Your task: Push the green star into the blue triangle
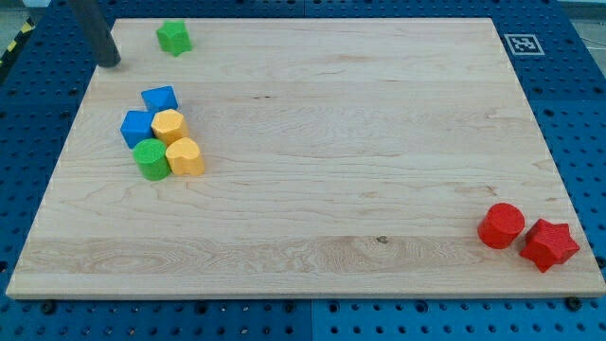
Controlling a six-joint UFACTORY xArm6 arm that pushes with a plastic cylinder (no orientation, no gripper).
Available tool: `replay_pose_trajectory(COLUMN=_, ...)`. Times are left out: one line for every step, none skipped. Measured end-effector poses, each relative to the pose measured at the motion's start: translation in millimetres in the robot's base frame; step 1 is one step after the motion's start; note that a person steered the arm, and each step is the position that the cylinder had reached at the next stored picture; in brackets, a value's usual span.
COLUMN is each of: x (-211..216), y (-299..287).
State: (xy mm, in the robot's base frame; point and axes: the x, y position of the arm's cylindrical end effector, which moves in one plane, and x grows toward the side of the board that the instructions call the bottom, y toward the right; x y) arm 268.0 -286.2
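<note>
The green star (173, 38) lies near the board's top-left edge. My tip (111, 62) stands to the star's left and slightly below it, a short gap apart. Below the star is a cluster of blocks. A blue block (160, 98) at the cluster's top looks like the triangle, though its shape is hard to make out. A second blue block (137, 127) sits just below and left of it. The star is well apart from both blue blocks.
The cluster also holds two yellow blocks (168, 124) (185, 156) and a green cylinder (151, 159), all touching. A red cylinder (500, 225) and a red star (548, 244) sit at the bottom right. A black-and-white marker (523, 44) is at the board's top-right corner.
</note>
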Motion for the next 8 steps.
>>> replay_pose_trajectory(x=-44, y=9)
replay_pose_trajectory(x=-47, y=60)
replay_pose_trajectory(x=-16, y=131)
replay_pose_trajectory(x=-8, y=167)
replay_pose_trajectory(x=-5, y=185)
replay_pose_trajectory(x=-5, y=198)
replay_pose_trajectory(x=-5, y=204)
replay_pose_trajectory(x=22, y=205)
